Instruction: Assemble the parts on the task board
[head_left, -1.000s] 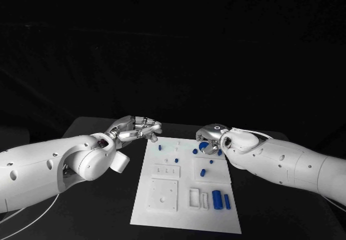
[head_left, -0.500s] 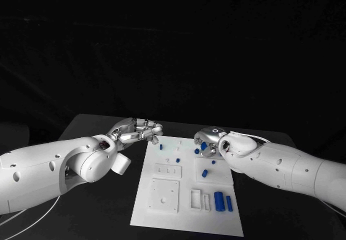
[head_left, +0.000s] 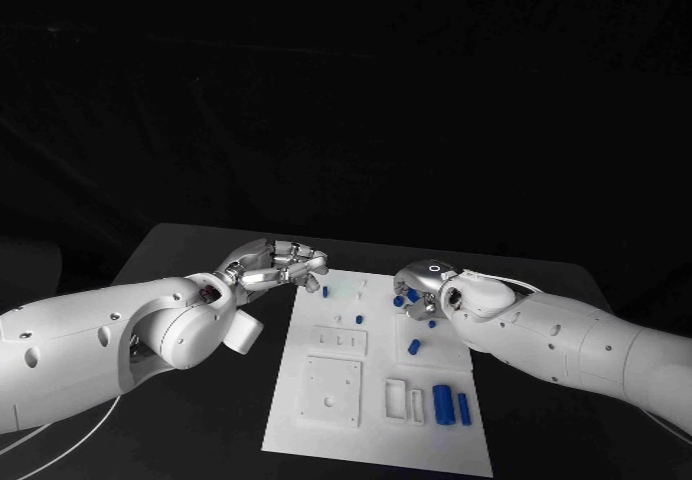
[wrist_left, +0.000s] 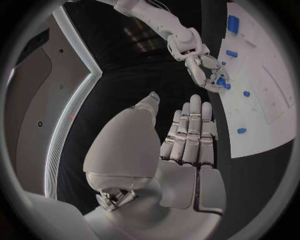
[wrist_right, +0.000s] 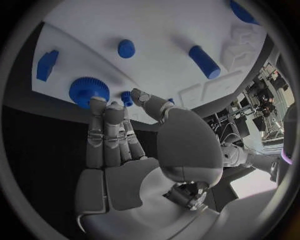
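Parts (head_left: 444, 399) lie spread over the board (head_left: 329, 425) mid-worktop. Right hand (head_left: 418, 281) reaches to the far-edge gear (wrist_right: 89, 90), fingertips at it, nothing gripped yet; left hand (head_left: 277, 262) waits beside the board, empty, fingers loosely extended.

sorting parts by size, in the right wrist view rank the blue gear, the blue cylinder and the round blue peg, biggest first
1. blue gear, though it lies nearest the camera, so partly unsure
2. blue cylinder, close to the gear in apparent size
3. round blue peg, clearly smallest
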